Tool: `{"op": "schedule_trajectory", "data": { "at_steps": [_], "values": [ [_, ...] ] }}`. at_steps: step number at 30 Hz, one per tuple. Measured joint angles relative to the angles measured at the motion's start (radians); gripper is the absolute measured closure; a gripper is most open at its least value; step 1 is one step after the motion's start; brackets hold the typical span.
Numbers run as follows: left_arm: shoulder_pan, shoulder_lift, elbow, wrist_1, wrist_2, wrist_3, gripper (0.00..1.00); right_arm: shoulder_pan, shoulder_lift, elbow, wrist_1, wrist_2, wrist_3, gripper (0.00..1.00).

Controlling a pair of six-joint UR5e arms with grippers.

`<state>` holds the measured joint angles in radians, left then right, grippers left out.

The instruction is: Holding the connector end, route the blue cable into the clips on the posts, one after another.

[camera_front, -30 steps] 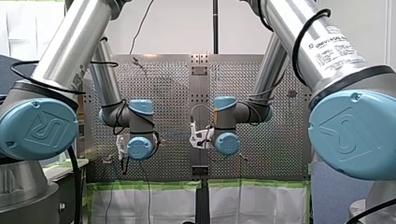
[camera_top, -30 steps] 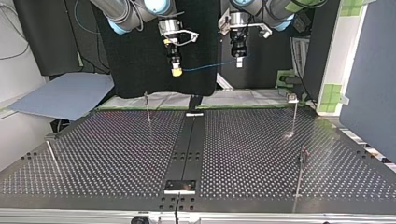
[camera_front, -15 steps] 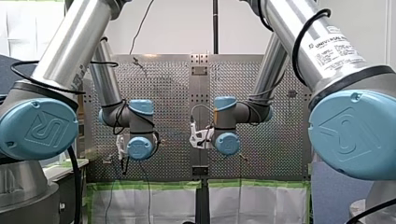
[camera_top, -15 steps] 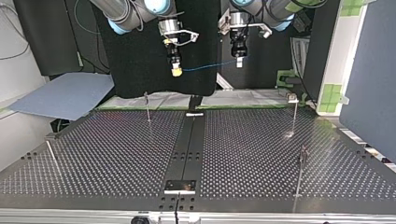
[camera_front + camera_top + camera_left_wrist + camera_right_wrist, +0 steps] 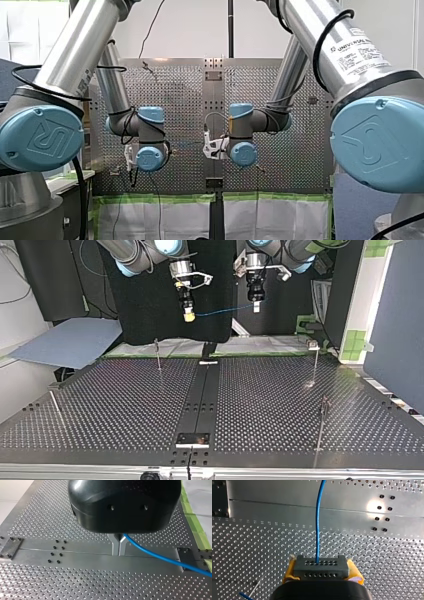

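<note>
Connector (image 5: pixel 321 565) clamped by yellow fingers of right gripper (image 5: pixel 321 570); blue cable (image 5: pixel 155 555) pinched in closed fingers of left gripper (image 5: pixel 119 547). Both held high above counter (image 5: pixel 125 405). 0 posts (image 5: pixel 316 362) threaded, all routing left.

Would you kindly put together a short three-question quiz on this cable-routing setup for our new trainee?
1. True or false: the blue cable is already hooked onto one of the posts.
2. What sits between the yellow pads of my right gripper? A) the dark connector B) a post C) nothing
3. Fill in: my left gripper is shut on the ____.
Key: 1 false; 2 A; 3 blue cable.
</note>
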<state>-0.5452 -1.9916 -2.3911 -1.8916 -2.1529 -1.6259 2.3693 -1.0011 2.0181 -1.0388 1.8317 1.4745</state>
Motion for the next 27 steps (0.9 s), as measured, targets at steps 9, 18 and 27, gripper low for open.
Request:
{"op": "schedule_trajectory", "data": {
  "at_steps": [9,18,27],
  "values": [
    [0.0,0.0,0.0,0.0,0.0,0.0,1.0,0.0,0.0,0.0,0.0,0.0,0.0,1.0],
    [0.0,0.0,0.0,0.0,0.0,0.0,1.0,0.0,0.0,0.0,0.0,0.0,0.0,1.0],
    [0.024,0.009,-0.001,-0.028,-0.013,-0.013,1.0,-0.018,0.023,-0.022,0.05,0.03,-0.049,1.0]
  ]
}}
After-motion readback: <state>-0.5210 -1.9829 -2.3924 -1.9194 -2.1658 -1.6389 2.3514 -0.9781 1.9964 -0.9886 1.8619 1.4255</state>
